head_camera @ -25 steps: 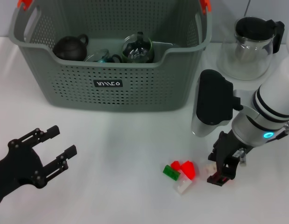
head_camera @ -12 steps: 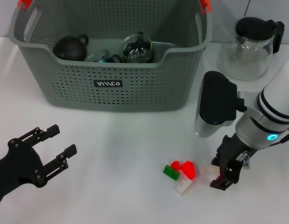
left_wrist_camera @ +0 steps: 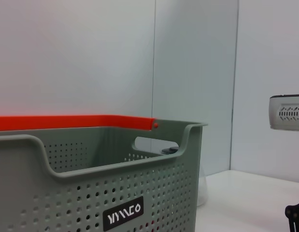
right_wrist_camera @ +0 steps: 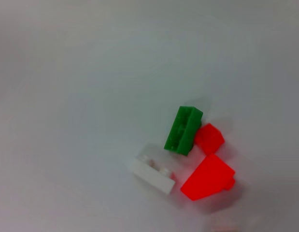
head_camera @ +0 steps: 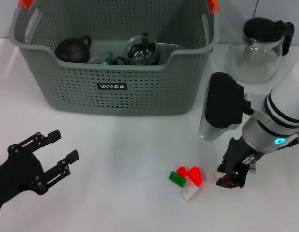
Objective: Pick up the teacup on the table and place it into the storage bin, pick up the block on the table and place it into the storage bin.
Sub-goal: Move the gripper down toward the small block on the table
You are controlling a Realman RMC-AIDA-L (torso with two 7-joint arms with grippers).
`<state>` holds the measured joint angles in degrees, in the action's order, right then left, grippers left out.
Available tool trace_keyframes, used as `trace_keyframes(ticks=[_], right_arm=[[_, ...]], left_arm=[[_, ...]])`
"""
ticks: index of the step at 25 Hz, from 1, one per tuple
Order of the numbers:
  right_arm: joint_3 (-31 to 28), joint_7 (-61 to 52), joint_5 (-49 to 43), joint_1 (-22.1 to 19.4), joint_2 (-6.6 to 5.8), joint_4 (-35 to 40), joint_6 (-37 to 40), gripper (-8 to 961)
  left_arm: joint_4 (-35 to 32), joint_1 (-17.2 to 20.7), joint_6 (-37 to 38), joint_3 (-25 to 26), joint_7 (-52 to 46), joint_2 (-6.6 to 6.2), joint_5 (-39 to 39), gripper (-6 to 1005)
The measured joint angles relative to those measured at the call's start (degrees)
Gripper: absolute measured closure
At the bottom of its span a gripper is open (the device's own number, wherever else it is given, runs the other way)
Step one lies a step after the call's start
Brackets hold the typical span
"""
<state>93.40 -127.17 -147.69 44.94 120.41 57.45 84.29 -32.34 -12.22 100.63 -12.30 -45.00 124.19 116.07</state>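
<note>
While my left gripper (head_camera: 55, 157) idled above the table (head_camera: 125, 145) with its fingers spread and nothing between them, my right gripper (head_camera: 231, 176) stood down on the tabletop with its fingers still about half open around a small pale block (head_camera: 218, 175), though I could not be sure they gripped it. Just beside it toward my left lay a green block (head_camera: 177, 178), two red blocks (head_camera: 193, 175) and a white block (head_camera: 189, 192). Farther back stood the storage bin (head_camera: 115, 87), holding a dark teapot (head_camera: 73, 49) and a glass teapot (head_camera: 142, 50).
</note>
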Motion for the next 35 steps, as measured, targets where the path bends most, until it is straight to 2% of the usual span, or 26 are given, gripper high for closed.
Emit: trace_keyframes(ticks=[1,6,12,31,35], right_arm=[[-0.01,0.00,0.03,-0.03,0.00,-0.01,-0.04,466],[-0.19,-0.41,0.14,-0.13,0.00,-0.10,-0.07,676],[-0.71,-0.98,0.30,-0.29,0.01,-0.15,0.05,762],[-1.02,-1.59,-0.50,-0.18,0.01,-0.77,-0.76,760],[-0.60,-1.87,-0.54,-0.29,0.00,-0.77,-1.53,600]], left_arm=[[0.00,0.00,0.00,0.00,0.00,0.00,-0.02,371],[0.00,0.01,0.00,0.00,0.00,0.00,-0.06,371],[0.00,0.01,0.00,0.00,0.00,0.00,-0.14,370],[0.09,0.04,0.00,0.19,0.00,0.00,-0.22,370],[0.19,-0.01,0.00,0.61,0.00,0.00,-0.24,370]])
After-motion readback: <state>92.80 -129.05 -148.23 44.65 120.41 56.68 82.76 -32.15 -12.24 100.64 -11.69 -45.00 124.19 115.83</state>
